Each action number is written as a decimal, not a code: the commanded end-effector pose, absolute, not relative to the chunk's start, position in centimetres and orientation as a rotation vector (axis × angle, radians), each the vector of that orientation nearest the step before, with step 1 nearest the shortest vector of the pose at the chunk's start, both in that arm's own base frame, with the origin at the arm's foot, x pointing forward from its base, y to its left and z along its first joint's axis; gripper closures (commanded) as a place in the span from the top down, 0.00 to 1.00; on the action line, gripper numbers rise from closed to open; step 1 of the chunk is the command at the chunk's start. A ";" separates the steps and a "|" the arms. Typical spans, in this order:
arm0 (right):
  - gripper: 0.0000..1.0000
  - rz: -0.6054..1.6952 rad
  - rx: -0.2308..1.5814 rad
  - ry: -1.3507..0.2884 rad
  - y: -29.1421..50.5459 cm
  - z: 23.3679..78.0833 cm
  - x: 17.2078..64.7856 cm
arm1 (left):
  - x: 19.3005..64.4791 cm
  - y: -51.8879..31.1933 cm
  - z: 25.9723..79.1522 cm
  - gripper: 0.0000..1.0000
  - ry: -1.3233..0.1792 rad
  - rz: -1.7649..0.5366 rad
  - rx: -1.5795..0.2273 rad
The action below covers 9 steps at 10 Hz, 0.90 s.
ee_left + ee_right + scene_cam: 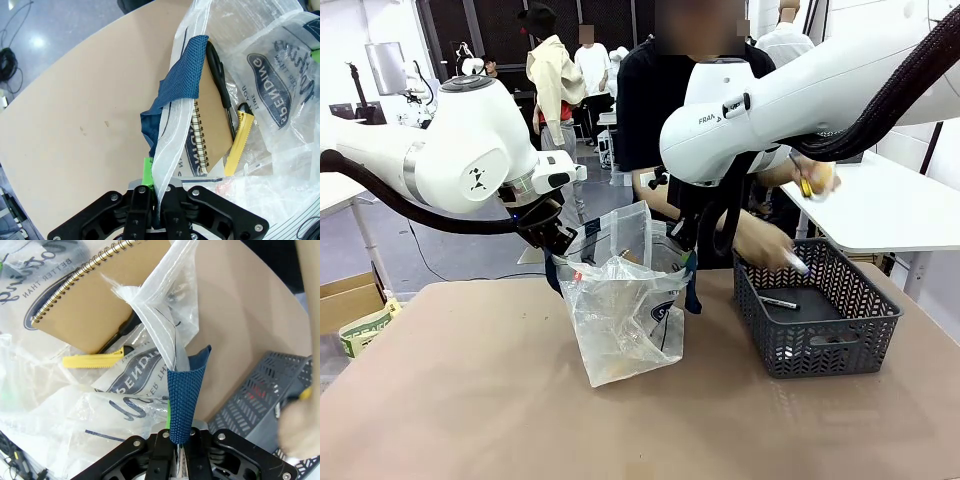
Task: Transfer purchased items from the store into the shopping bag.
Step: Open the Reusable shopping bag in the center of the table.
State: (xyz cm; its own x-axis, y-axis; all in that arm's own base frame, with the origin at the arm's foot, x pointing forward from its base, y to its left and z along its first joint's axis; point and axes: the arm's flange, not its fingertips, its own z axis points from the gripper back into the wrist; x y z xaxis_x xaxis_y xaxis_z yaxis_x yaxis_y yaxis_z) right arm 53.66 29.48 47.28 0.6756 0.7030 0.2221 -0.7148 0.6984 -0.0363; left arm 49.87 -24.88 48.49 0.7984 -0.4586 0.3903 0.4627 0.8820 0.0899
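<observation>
The shopping bag [620,310] stands open mid-table. My left gripper [555,245] is shut on its left rim and my right gripper [688,250] on its right rim and navy strap. In the left wrist view the gripper [157,189] pinches the plastic edge beside the strap [182,75]. In the right wrist view the gripper [177,437] clamps the strap [184,395]. Inside the bag lie a spiral notebook [212,120], a black pen [220,80] and a yellow cutter [239,137]. A person's hand [765,240] holds a pale stick [798,264] over the basket; the other hand holds a yellow piece [805,185].
The dark grey lattice basket [825,345] sits right of the bag, with a white pen [778,301] on its floor. A white table [890,210] stands behind it. A cardboard box [345,300] is at the far left off the table.
</observation>
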 end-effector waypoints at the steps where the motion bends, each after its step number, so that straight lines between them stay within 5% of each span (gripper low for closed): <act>1: 0.00 0.798 0.055 -0.227 29.4 47.2 53.6 | 49.8 -24.9 48.6 0.00 -0.419 -0.499 -0.006; 9: 0.00 0.798 0.055 -0.227 29.4 47.2 53.6 | 49.8 -24.9 48.6 0.00 -0.419 -0.499 -0.006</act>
State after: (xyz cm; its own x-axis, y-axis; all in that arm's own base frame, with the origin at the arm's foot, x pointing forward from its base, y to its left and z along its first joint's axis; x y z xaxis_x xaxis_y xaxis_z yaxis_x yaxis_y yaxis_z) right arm 53.66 29.48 47.27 0.6756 0.7031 0.2220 -0.7148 0.6984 -0.0362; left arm 49.87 -24.89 48.49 0.7984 -0.4586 0.3903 0.4627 0.8820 0.0899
